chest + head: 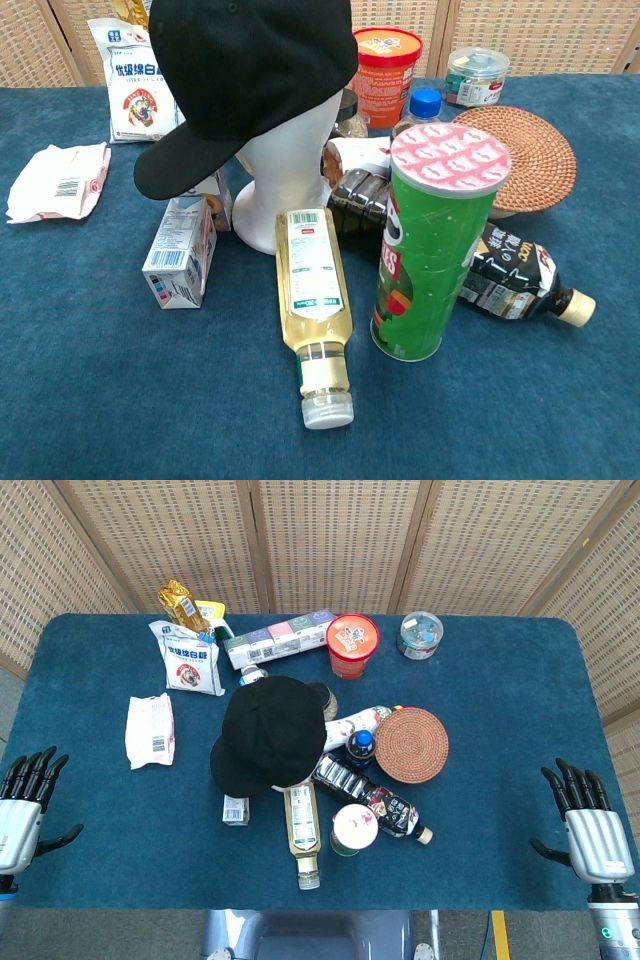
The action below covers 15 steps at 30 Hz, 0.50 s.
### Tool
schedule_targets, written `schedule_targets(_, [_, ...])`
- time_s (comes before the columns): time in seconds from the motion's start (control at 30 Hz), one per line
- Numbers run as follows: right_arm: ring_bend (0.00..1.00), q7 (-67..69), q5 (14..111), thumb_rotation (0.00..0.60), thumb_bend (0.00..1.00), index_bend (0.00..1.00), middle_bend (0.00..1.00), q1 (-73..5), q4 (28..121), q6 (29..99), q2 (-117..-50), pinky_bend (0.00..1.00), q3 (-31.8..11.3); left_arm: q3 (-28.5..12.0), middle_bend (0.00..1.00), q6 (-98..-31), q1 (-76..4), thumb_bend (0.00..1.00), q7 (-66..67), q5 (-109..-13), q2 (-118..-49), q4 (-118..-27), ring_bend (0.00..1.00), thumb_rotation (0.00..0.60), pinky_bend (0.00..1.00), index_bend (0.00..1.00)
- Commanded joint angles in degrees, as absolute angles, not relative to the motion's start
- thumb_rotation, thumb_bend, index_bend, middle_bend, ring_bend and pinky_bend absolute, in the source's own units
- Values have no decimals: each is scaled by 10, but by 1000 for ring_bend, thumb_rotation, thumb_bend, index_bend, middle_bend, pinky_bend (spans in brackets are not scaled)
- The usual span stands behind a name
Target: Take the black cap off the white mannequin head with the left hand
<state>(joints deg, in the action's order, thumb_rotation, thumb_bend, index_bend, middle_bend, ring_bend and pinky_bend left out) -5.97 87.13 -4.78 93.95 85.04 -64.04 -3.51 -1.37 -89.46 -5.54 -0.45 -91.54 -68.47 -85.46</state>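
The black cap (270,733) (240,75) sits on the white mannequin head (285,170), which stands upright mid-table; from above the cap hides the head. The brim points toward the near left. My left hand (25,800) hovers at the table's left edge, open, fingers spread, well to the left of the cap. At the right edge my right hand (585,820) is open too, holding nothing. Neither hand appears in the chest view.
Clutter rings the head: a pale bottle (315,310) lying in front, a green canister (435,245), a dark bottle (510,275), a small carton (180,250), a woven coaster (411,744), a red cup (352,645), white packets (150,730) at left.
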Motion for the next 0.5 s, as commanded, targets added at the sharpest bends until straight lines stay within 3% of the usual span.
schedule_targets(0.03, [0, -59, 871, 600, 0, 61, 0, -48, 938, 848, -641, 7, -34, -14, 0, -897, -56, 0, -6, -919, -687, -851, 0, 600, 0, 0])
schedule_targets(0.5, [0, -54, 875, 600, 0, 61, 0, -47, 942, 851, -638, 7, -32, -24, 0, -916, -83, 0, -94, -959, -739, -771, 0, 600, 0, 0])
